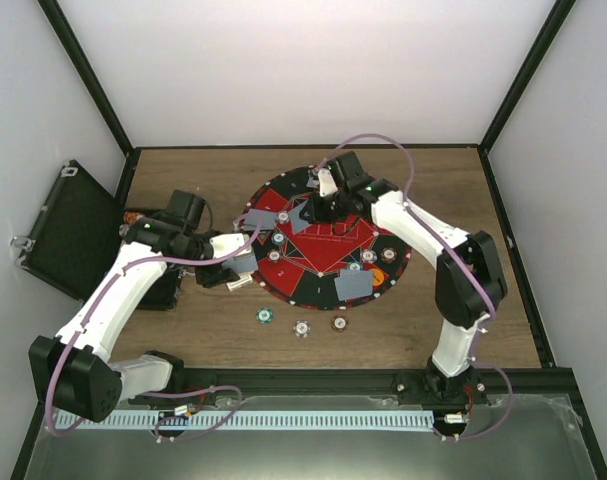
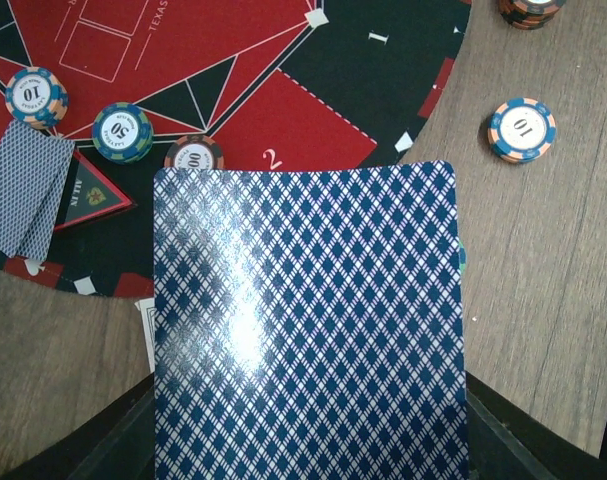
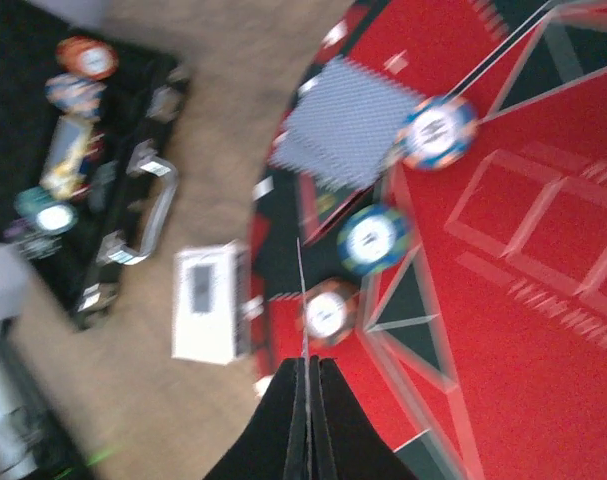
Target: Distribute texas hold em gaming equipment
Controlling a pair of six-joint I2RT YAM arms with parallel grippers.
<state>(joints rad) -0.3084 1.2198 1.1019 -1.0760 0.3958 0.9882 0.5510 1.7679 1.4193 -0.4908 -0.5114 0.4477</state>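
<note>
Dealing looks to be the step in hand. At the far left a black case [image 1: 68, 230] lies open on the worktop's [image 1: 503, 300] left end. Next to it, the left claw [image 1: 238, 272] hovers at the left rim of the round mat [image 1: 318, 255], clamped on a blue-backed card [image 2: 308, 320] that fills its wrist view and hides most of its fingers. Whether more cards sit beneath I cannot tell. On the mat, dealt cards [image 1: 355, 285] already lie at some seats with chips [image 2: 122, 131] beside them, and three more chips rest on the wood just in front. Over the mat's far side, the right claw [image 3: 305, 370] is pinched together on a second card [image 3: 302, 300], seen edge-on. The next move likely calls for lowering that card flat onto the far seat, then parting the fingers cleanly so it does not drag.
</note>
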